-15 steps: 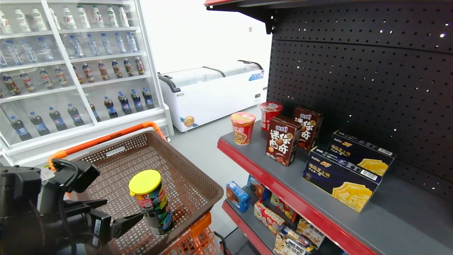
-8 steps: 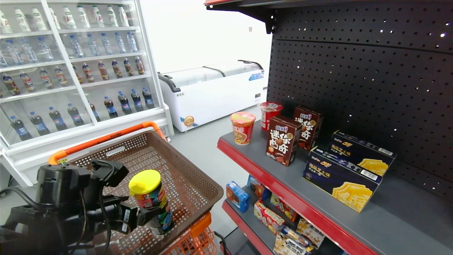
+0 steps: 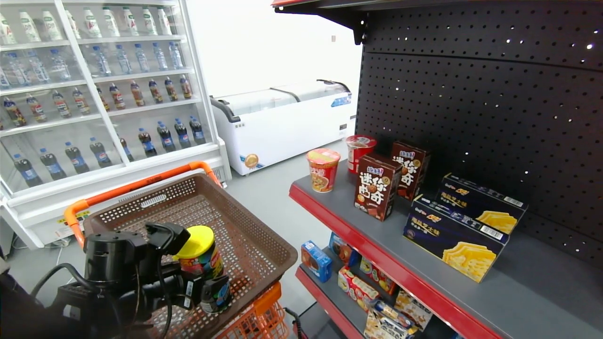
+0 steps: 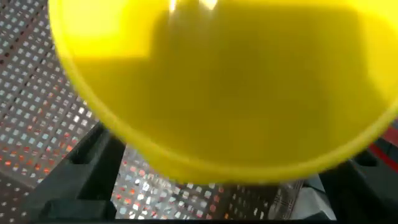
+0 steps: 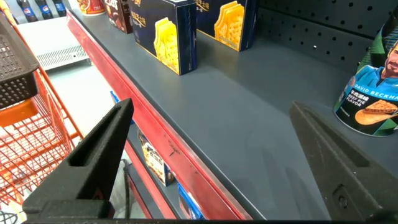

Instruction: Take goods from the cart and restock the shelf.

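Standing upright in the brown cart basket (image 3: 256, 217), the yellow-lidded can (image 3: 199, 241) has the left gripper (image 3: 212, 287) around it, though whether it pinches I cannot tell; the right gripper (image 5: 211, 107) hangs over the grey shelf (image 5: 249, 146) with its jaws spread wide

Brightly, evenly lit from above. Washed out to plain white on the far wall (image 3: 264, 42); pinpricked with light through the black pegboard (image 3: 471, 94); sheened with pale reflections across the glass of the drinks cooler (image 3: 61, 141). Bowed at the head view's edges. Glare-spotted on the yellow lid (image 4: 217, 81).
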### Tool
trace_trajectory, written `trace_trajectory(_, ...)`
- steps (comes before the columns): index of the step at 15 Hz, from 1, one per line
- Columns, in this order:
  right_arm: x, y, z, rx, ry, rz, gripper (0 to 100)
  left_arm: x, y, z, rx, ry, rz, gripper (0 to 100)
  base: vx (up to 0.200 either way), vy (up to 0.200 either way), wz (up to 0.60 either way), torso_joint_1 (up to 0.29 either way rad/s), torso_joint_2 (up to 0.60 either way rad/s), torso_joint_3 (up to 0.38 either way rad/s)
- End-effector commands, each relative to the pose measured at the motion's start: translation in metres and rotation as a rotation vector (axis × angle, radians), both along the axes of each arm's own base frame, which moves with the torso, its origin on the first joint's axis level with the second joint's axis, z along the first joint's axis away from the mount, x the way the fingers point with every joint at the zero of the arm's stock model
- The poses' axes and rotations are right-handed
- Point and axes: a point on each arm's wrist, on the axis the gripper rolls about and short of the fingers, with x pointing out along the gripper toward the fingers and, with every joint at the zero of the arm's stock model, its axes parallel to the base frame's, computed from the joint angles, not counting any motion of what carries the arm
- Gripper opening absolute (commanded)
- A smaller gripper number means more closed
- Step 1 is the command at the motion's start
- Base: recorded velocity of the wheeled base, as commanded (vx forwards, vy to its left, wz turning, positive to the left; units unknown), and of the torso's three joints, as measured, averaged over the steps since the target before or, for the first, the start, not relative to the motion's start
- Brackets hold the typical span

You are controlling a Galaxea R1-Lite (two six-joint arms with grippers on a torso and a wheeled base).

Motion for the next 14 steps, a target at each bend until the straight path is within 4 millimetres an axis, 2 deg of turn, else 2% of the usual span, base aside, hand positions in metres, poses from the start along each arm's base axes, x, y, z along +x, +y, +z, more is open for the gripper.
trace_trajectory(1, 0.0, 0.0, 0.0, 0.0, 0.0, 0.001, 100, 0.003, -0.005, -0.015, 0.004, 0.032, -0.016, 100, 0.0, 0.0, 0.0, 0.0, 0.0, 0.0)
trace_trajectory(6, 0.0, 0.0, 0.0, 0.0, 0.0, 0.001, 100, 0.014, -0.008, -0.031, 0.009, 0.023, -0.018, 100, 0.0, 0.0, 0.0, 0.0, 0.0, 0.0)
trace_trajectory(11, 0.0, 0.0, 0.0, 0.0, 0.0, 0.001, 100, 0.026, -0.011, -0.023, -0.002, -0.048, -0.02, 100, 0.0, 0.0, 0.0, 0.0, 0.0, 0.0)
trace_trajectory(12, 0.0, 0.0, 0.0, 0.0, 0.0, 0.001, 100, 0.025, -0.011, -0.022, -0.002, -0.051, -0.019, 0, 0.0, 0.0, 0.0, 0.0, 0.0, 0.0)
trace_trajectory(14, 0.0, 0.0, 0.0, 0.0, 0.0, 0.001, 100, 0.022, -0.009, -0.006, -0.004, -0.108, 0.008, 0, 0.0, 0.0, 0.0, 0.0, 0.0, 0.0)
